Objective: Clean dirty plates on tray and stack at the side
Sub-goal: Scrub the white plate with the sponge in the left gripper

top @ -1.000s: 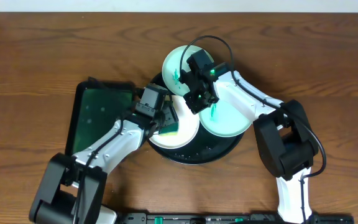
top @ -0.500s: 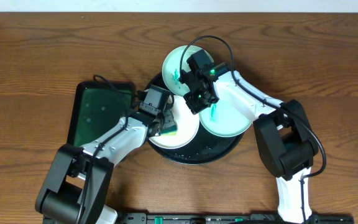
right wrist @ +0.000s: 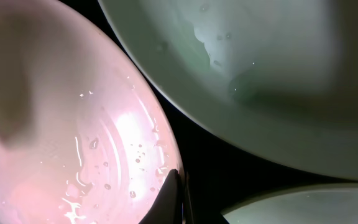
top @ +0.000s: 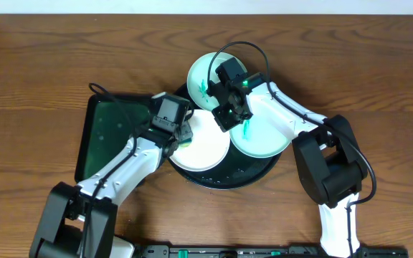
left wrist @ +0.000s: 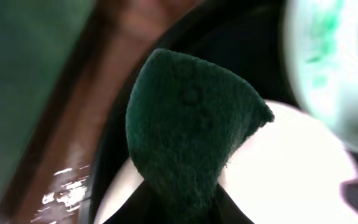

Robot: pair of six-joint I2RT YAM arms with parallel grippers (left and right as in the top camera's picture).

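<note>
1. Plates are seen from overhead at the black tray (top: 255, 174). The far plate (top: 201, 70) overlaps its back rim, while the near plate (top: 205, 150) and the right plate (top: 267, 143) lie on it. The left hand (top: 183, 136) is set at the near plate's left edge. The right hand (top: 226, 120) is lowered between the three plates, hiding parts of them. A green tray (top: 110, 136) lies to the left on the wooden surface (top: 49, 57).
2. In the left wrist view, a dark green sponge (left wrist: 188, 137) is pinched tight in the left hand above the near plate, much of which is blocked.
3. In the right wrist view, wet plate faces are seen close up with black tray between them. The right hand is shut.
</note>
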